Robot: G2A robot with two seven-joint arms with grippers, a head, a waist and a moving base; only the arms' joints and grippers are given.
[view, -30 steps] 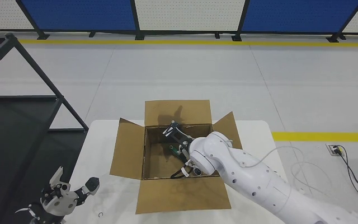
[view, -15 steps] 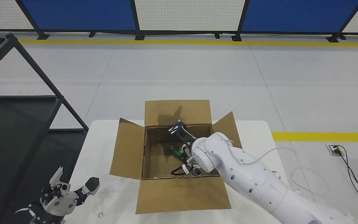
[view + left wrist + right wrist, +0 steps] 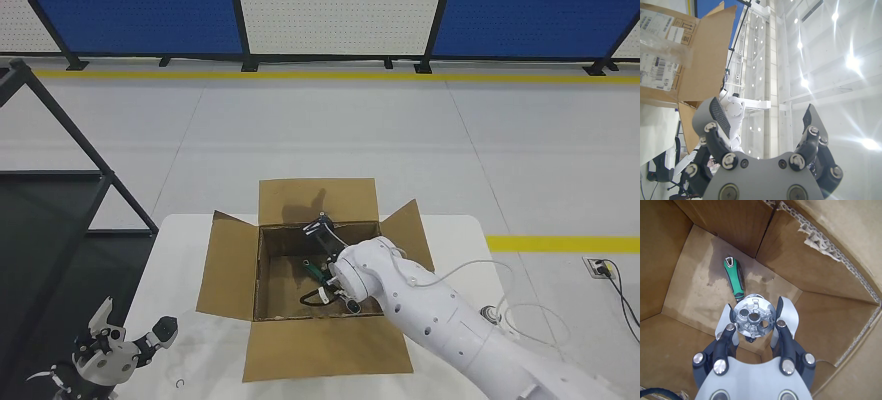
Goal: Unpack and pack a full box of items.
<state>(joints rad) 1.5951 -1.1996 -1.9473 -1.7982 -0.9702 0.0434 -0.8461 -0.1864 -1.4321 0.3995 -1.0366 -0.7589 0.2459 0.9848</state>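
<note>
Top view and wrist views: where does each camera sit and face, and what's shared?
Top view: above the arms, looking down into the open box; right arm inside, left end effector beside the table's edge.
Left wrist view: faces the ceiling past a box flap; left end effector open.
Right wrist view: inside the box, facing its floor; right end effector holds a metal disc over a green-handled tool.
All share the box.

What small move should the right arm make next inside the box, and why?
Probably lower the metal part a little further and let it go. The right gripper has its fingers closed on both sides of the round metal part, low inside the cardboard box, over the green-handled tool. A small move down should set the part down in the box for release.
</note>
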